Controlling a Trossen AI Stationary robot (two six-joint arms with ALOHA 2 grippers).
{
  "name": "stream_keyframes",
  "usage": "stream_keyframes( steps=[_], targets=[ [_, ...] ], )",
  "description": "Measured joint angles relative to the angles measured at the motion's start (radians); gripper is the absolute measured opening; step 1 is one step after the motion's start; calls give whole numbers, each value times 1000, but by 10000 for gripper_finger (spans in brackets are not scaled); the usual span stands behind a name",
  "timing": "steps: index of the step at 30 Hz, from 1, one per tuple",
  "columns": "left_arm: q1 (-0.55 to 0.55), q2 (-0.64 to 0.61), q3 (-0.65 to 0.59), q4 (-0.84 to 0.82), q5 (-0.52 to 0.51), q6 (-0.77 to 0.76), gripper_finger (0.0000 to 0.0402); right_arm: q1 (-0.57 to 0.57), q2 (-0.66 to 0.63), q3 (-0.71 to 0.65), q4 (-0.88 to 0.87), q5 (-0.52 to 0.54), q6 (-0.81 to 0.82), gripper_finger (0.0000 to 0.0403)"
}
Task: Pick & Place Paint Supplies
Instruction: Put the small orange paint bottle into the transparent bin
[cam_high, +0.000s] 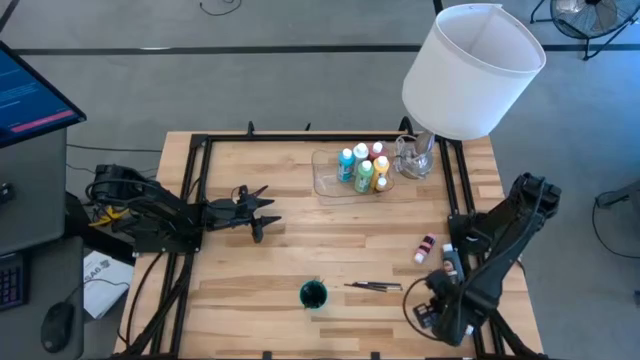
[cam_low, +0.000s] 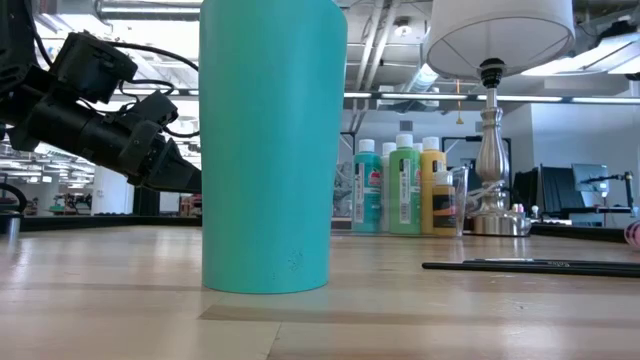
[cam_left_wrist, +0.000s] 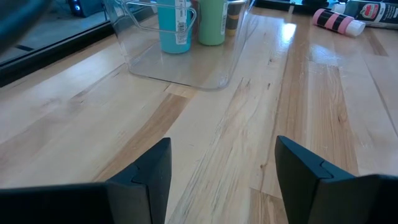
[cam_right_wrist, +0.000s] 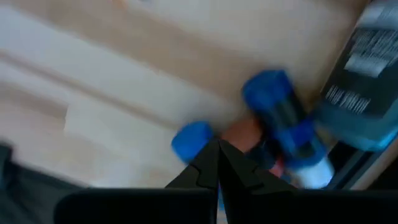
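Blue, green, yellow and red white-capped paint bottles (cam_high: 362, 168) stand in a clear tray (cam_high: 330, 186) at the far middle. A pink bottle (cam_high: 427, 247) lies on the table near the right edge, with another bottle (cam_high: 452, 262) beside it. Thin dark brushes (cam_high: 375, 287) lie near the front. My right gripper (cam_right_wrist: 217, 163) is shut and points down over a lying blue bottle (cam_right_wrist: 283, 121) and a tiny blue one (cam_right_wrist: 191, 139); the view is blurred. My left gripper (cam_left_wrist: 221, 168) waits open and low at the table's left (cam_high: 255, 212).
A teal cup (cam_high: 313, 294) stands near the front edge, left of the brushes. A big white lamp (cam_high: 470, 70) with a metal base (cam_high: 418, 155) stands at the far right, next to the tray. Black rails (cam_high: 195, 180) run along the table's sides.
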Motion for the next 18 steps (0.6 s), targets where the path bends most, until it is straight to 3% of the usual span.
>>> stream_keyframes(
  steps=[10,18],
  targets=[
    [0,0,0,4,0,5,186,83,0,1,227,-61,100,0],
    [0,0,0,3,1,7,186,106,17,2,268,-120,116,0]
  ],
)
